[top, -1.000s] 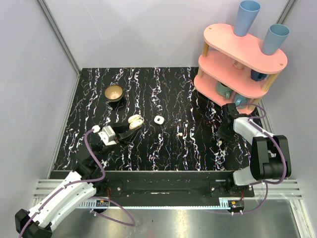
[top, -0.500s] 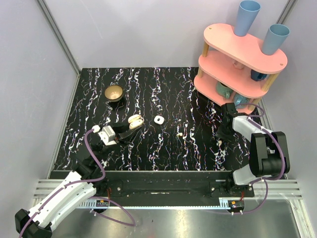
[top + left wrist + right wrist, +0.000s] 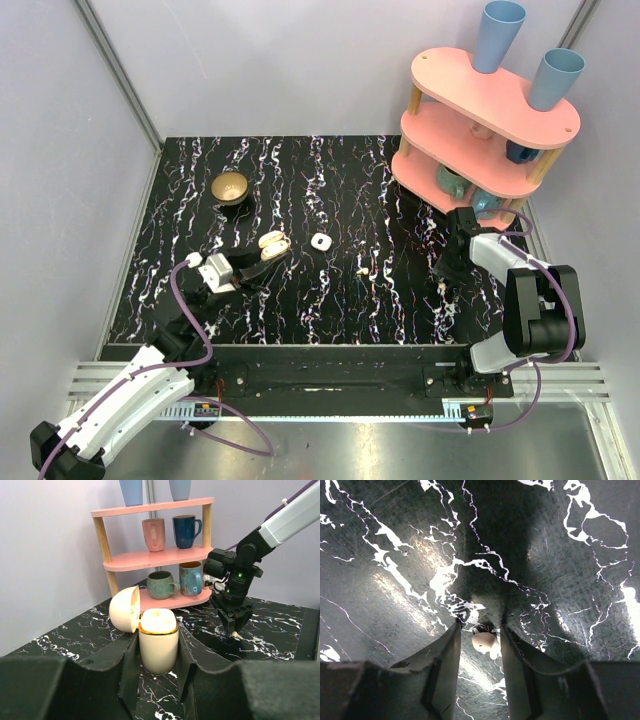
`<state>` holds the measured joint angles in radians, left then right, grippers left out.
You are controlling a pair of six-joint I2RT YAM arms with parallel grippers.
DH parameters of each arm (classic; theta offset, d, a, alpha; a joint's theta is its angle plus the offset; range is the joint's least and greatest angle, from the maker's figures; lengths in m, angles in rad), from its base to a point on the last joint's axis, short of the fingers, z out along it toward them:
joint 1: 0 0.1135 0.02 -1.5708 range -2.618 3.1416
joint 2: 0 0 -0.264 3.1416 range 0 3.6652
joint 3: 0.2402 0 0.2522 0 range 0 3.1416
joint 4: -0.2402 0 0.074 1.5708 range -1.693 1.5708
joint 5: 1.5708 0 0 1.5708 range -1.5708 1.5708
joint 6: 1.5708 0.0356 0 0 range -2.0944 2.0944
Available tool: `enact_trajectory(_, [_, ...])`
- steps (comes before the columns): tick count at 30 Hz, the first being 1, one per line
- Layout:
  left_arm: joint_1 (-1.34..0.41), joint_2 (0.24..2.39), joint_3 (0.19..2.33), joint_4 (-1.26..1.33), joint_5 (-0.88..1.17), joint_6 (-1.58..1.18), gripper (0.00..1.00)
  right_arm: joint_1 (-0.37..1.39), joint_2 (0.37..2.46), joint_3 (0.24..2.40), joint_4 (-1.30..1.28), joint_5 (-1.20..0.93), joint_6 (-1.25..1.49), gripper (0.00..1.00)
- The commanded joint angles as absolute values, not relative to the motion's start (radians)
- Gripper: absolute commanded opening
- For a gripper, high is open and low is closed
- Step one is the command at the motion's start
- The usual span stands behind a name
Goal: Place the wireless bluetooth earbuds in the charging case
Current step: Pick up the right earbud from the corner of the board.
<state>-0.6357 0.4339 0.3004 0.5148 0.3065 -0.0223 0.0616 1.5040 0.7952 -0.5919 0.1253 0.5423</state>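
Note:
A cream charging case [image 3: 275, 241] stands with its lid hinged open, and my left gripper [image 3: 268, 250] is shut on its body. In the left wrist view the case [image 3: 158, 645] sits upright between both fingers [image 3: 127, 665]. My right gripper [image 3: 445, 283] points down at the table on the right, open. In the right wrist view a small cream earbud [image 3: 484, 640] lies on the tabletop between its tips [image 3: 481, 627], touching neither finger. That bud also shows in the left wrist view [image 3: 239, 636] under the right gripper [image 3: 234, 627]. Another cream bud [image 3: 362, 270] lies mid-table.
A small white square case [image 3: 320, 241] lies right of the cream case. A gold bowl [image 3: 231, 187] sits at the back left. A pink three-tier shelf [image 3: 480, 130] with mugs and blue cups stands at the back right, close behind my right arm.
My right arm has shifted slightly and its gripper stays low over the bud. The left gripper and the case have not moved.

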Motion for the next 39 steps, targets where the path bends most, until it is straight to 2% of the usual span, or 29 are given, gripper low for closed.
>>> enact_trajectory(1, [-0.637, 0.439, 0.322, 0.548, 0.290, -0.008, 0.00, 0.057, 1.493, 0.813, -0.589, 0.126, 0.543, 0.46])
enact_trajectory(15, [-0.637, 0.459, 0.327, 0.558, 0.298, -0.008, 0.00, 0.057, 1.439, 0.750, -0.565, 0.011, 0.584, 0.50])
enact_trajectory(22, [-0.638, 0.454, 0.327, 0.552, 0.298, -0.006, 0.00, 0.057, 1.431, 0.744, -0.554, 0.031, 0.588, 0.50])
enact_trajectory(33, [-0.638, 0.445, 0.325, 0.541, 0.287, -0.008, 0.00, 0.060, 1.463, 0.759, -0.552, 0.069, 0.583, 0.39])
enact_trajectory(39, [-0.637, 0.453, 0.327, 0.543, 0.290, -0.008, 0.00, 0.072, 1.460, 0.758, -0.549, 0.071, 0.580, 0.37])
